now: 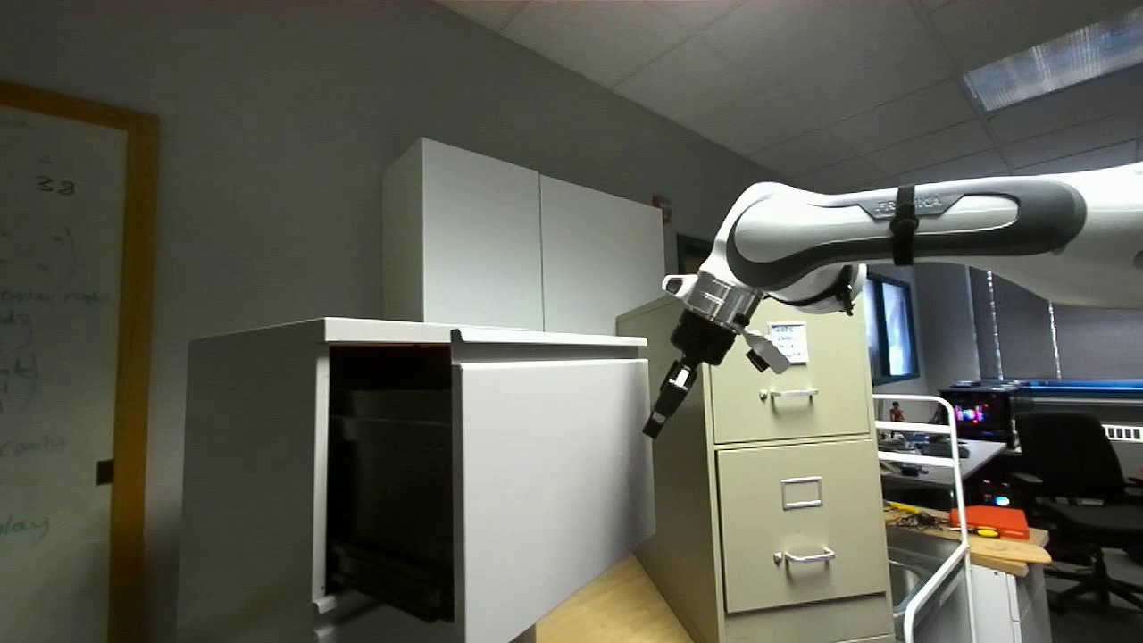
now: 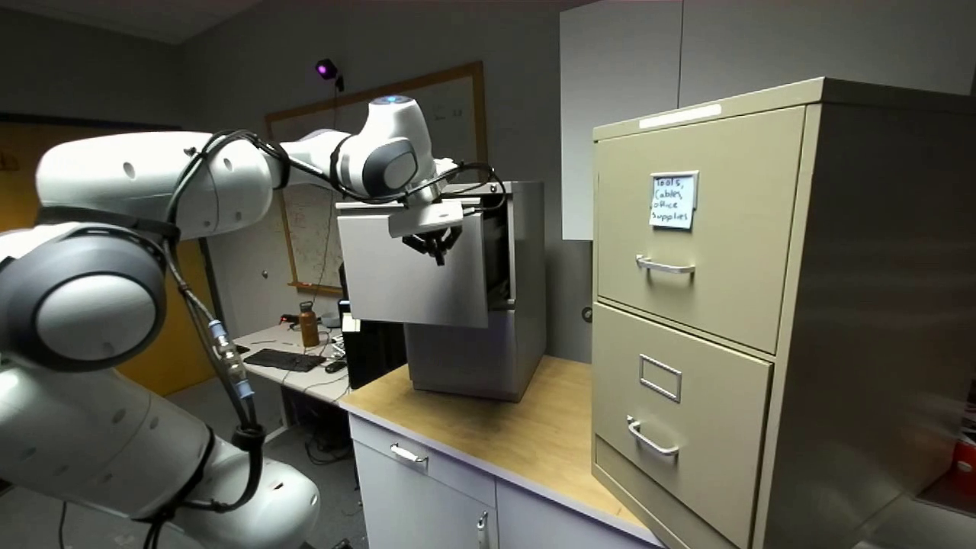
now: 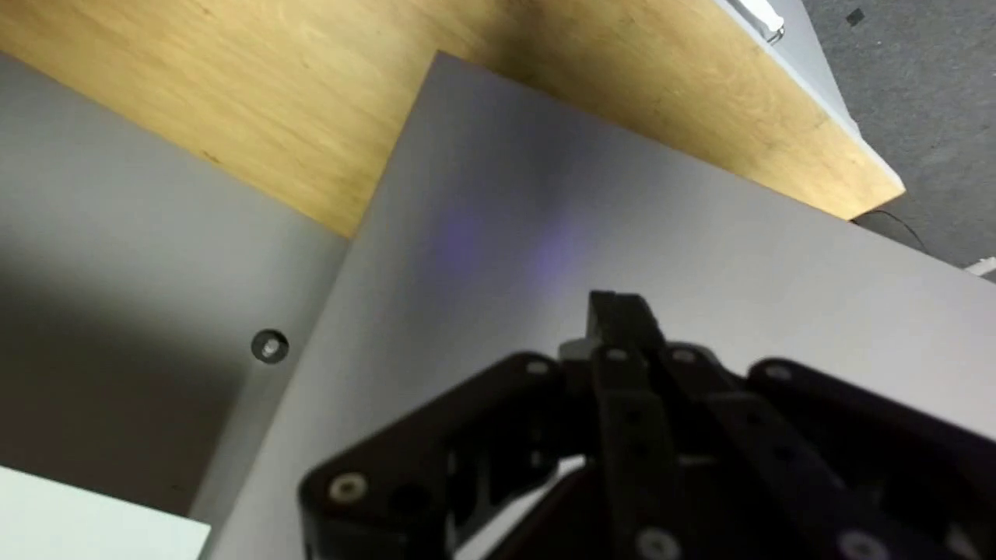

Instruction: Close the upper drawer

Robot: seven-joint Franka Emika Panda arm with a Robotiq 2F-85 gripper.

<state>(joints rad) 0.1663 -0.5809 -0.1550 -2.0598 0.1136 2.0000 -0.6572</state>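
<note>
The upper drawer (image 1: 554, 464) juts from the cabinet (image 1: 250, 473) toward my pressed-together claw (image 3: 620, 309); its wide front (image 2: 389, 284) faces me, so I should push cabinet-ward.

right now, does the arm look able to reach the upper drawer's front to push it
Probably yes: the closed fingers hang before the flat front of the upper drawer, which stands open, and no object shows in between. Whether they touch it, I can't tell.
</note>
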